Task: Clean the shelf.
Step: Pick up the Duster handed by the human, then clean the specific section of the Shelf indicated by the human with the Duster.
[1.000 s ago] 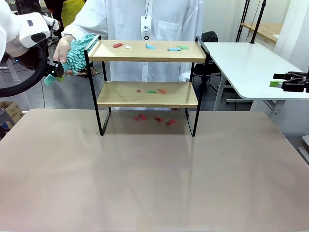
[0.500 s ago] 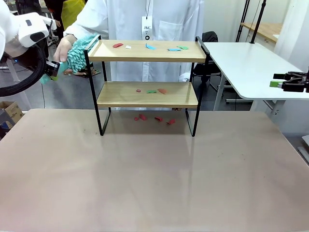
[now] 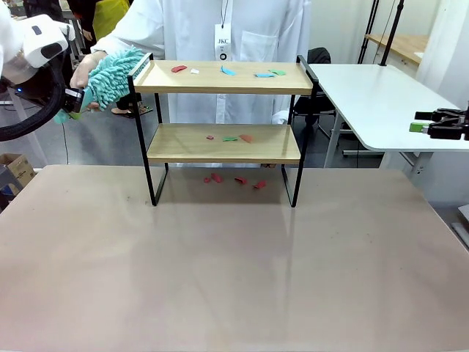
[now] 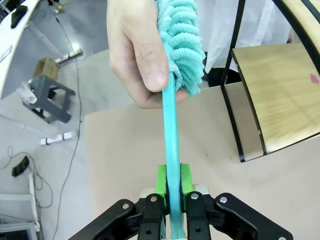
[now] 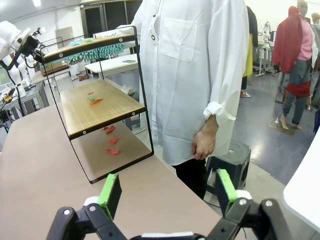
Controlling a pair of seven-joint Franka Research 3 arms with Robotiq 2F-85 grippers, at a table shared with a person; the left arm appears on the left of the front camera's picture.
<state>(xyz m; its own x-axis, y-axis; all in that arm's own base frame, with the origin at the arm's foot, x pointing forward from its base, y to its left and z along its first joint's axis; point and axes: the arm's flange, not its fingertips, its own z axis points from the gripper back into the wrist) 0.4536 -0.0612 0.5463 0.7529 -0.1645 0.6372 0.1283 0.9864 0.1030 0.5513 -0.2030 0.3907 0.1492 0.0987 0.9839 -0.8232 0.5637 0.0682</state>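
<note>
Left hand (image 4: 173,176) pinching the duster (image 4: 182,40) by its handle, right hand (image 5: 168,191) spread, I'd await the person's (image 3: 249,95) release before sweeping the shelf (image 3: 183,143).

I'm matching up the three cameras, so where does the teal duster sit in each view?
Front view: duster at upper left, beside the top-left rail of the shelf.
Left wrist view: duster at top centre, its handle running down into the left claw; a person's hand grips it too.
Right wrist view: duster at upper left, at the shelf's top tier.
Shared landmark: the shelf.
</note>
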